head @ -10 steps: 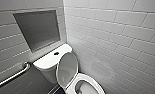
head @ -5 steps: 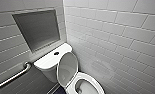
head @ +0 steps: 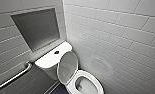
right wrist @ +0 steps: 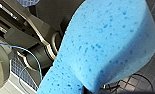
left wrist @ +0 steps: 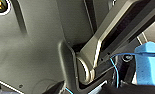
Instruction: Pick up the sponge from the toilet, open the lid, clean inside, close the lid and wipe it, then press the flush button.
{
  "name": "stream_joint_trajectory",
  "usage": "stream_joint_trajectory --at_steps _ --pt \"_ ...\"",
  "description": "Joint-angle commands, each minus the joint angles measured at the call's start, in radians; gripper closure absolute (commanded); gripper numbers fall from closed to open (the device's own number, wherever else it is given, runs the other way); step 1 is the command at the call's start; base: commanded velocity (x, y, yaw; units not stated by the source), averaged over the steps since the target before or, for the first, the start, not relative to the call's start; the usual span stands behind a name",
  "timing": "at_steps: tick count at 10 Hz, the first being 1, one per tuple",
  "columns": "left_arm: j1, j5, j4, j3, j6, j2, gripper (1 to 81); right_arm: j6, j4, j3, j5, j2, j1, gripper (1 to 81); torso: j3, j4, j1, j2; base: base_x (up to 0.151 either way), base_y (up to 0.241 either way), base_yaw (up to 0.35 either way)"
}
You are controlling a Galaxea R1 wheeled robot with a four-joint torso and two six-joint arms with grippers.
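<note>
While lid (head: 67, 67) stands open, R jaws clamp sponge (right wrist: 105, 45); L jaws: can't tell.

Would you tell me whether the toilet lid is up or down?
Up: the lid stands raised before the tank of the toilet, its bowl open to view.

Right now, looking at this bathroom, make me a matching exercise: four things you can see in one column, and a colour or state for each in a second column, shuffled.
Things:
1. lid
2. flush button
3. sponge
4. grab bar

Colour or state:
A. bright blue
B. white, raised
C. silvery metal
D. dark, round

Pairs: 1-B, 2-D, 3-A, 4-C.
</note>
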Motion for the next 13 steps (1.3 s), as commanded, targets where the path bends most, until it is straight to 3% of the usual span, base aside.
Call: stream_joint_trajectory --at_steps 1,3,5,7,9,10,11,13 --pt "-0.003 0.052 0.012 0.0 0.021 -0.002 1.0 0.003 -0.022 -0.003 -0.035 -0.017 -0.029 81.1 0.0 0.0 0.001 -0.002 0.0 0.0 0.0" --pt "0.009 0.055 0.007 -0.051 0.02 0.039 1.0 0.034 -0.016 -0.001 -0.034 -0.04 0.009 81.1 0.0 0.0 -0.01 0.015 0.0 0.0 0.0" --pt "0.032 0.078 -0.004 -0.14 0.009 0.108 1.0 0.101 -0.025 -0.006 -0.085 -0.038 0.02 81.1 0.0 0.0 -0.01 0.011 0.0 0.0 0.0" --pt "0.043 0.126 -0.028 -0.221 0.008 0.16 1.0 0.106 -0.027 -0.003 -0.265 -0.013 0.024 81.1 0.0 0.0 -0.01 0.011 0.0 0.0 0.0" --pt "0.041 0.16 -0.036 -0.227 0.008 0.165 1.0 0.055 0.012 -0.001 -0.353 0.004 0.055 81.1 0.0 0.0 -0.01 0.012 0.0 0.0 0.0" --pt "0.041 0.16 -0.036 -0.229 0.009 0.165 1.0 -0.046 0.075 0.015 -0.405 0.012 0.066 81.1 0.0 0.0 -0.01 0.012 0.0 0.0 0.0" --pt "0.041 0.16 -0.034 -0.231 0.009 0.165 1.0 -0.264 0.277 0.07 -0.434 0.008 0.075 81.1 0.0 0.0 -0.01 0.012 0.0 0.0 0.0" --pt "0.041 0.161 -0.036 -0.238 0.014 0.165 1.0 -0.598 0.602 0.283 -0.453 -0.093 0.084 81.1 0.0 0.0 -0.01 0.012 0.0 0.0 0.0"
